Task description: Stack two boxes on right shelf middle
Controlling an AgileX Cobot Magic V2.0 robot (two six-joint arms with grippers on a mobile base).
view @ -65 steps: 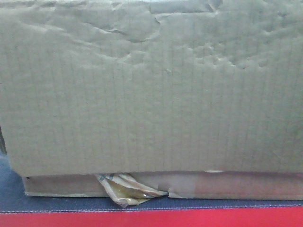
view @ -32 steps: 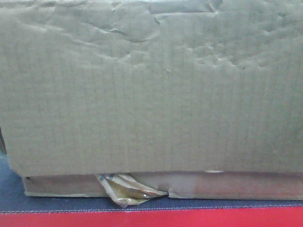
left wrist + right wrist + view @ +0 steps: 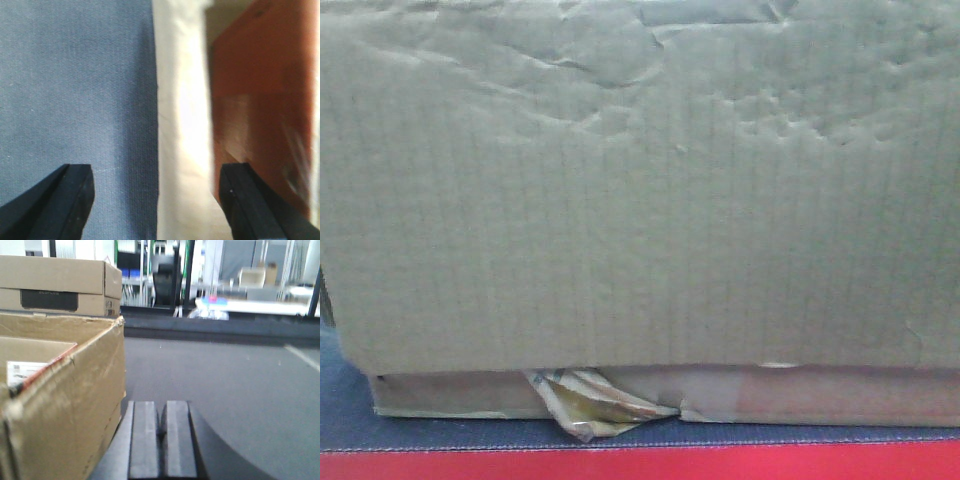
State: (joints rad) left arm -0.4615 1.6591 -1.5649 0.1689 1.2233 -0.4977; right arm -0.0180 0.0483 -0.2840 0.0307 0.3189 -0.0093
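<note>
Since a second ago the large box [image 3: 640, 190] has slipped a shade lower in the front view, its creases and bottom edge sitting a touch further down; the rest lies as it did. It fills nearly the whole view and rests on the flatter box [image 3: 820, 395], overhanging that box's left end. A crumpled yellowish tape scrap [image 3: 592, 405] hangs from the flatter box's front, just under the large box's lower edge. Both boxes stand on the dark grey platform [image 3: 470, 433], close to its red front edge [image 3: 640, 465], and the flatter box runs along that edge.

My left end effector [image 3: 156, 200] is spread wide and holds nothing. One black finger [image 3: 57, 205] is over a blue-grey surface [image 3: 75, 85], the other over a blurred reddish-brown face [image 3: 255, 100]. A pale cream strip [image 3: 180, 125] runs between them; I cannot tell what it is.

My right end effector [image 3: 161, 440] is closed, its two pads pressed together with nothing between them. Just to its left stands a brown carton [image 3: 75, 395], open at the top; I cannot tell whether it is one of the stacked pair. Behind it lies a flat labelled carton [image 3: 60, 285]. Grey floor [image 3: 225, 375] stretches ahead.
</note>
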